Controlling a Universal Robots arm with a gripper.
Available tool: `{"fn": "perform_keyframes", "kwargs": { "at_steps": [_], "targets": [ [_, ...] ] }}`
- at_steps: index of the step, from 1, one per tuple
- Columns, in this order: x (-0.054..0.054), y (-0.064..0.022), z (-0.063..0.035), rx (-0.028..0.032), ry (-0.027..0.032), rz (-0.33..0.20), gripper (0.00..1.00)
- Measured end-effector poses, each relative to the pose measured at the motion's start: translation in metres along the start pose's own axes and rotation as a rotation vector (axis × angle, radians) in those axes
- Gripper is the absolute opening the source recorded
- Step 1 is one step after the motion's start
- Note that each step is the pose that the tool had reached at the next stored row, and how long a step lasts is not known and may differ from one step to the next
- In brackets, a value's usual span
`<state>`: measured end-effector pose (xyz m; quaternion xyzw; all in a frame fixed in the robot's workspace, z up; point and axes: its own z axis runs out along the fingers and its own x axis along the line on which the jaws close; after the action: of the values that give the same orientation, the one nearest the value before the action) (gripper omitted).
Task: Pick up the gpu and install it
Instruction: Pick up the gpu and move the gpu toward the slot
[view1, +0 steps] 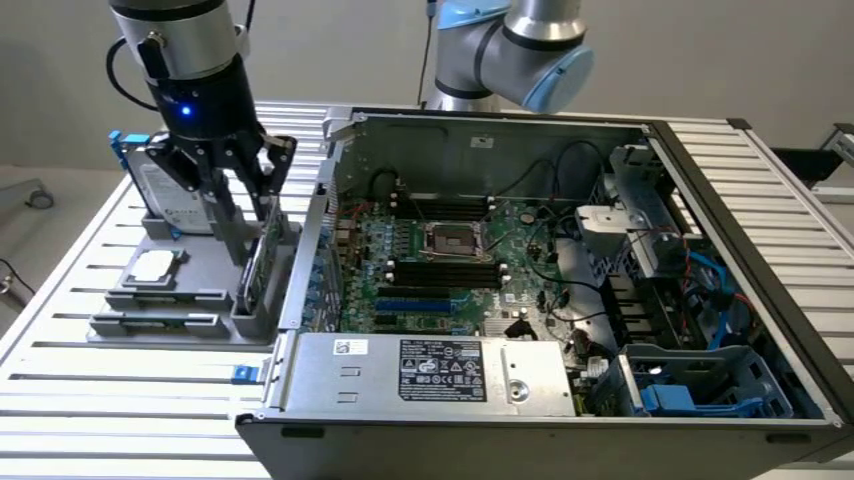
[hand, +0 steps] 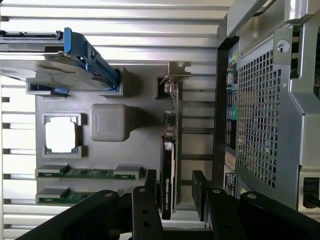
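The gpu (hand: 169, 165) stands on edge in a slot of the grey holder tray (hand: 135, 150), its silver bracket (hand: 176, 75) at the far end from the gripper. In the exterior view the gpu (view1: 267, 270) sits at the tray's side nearest the computer case. My gripper (hand: 172, 195) is open and straddles the card's near end, one finger (hand: 147, 200) close beside it and the other finger (hand: 200, 192) a gap away. From the exterior view the gripper (view1: 258, 235) reaches straight down over the card.
A hard drive with blue frame (view1: 167, 190) leans at the tray's back, with a processor (view1: 154, 265) and memory sticks (hand: 87, 173) in their own recesses. The open computer case (view1: 667, 140) lies to the exterior view's right, with motherboard (view1: 441, 270) and power supply (view1: 427, 370) exposed.
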<state>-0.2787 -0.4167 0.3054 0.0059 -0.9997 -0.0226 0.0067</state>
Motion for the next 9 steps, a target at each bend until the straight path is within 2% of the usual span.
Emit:
{"fn": "perform_keyframes", "kwargs": {
  "at_steps": [9],
  "targets": [
    [0.002, -0.0045, 0.0162, 0.0002, 0.0007, -0.013, 0.42]
  ]
}}
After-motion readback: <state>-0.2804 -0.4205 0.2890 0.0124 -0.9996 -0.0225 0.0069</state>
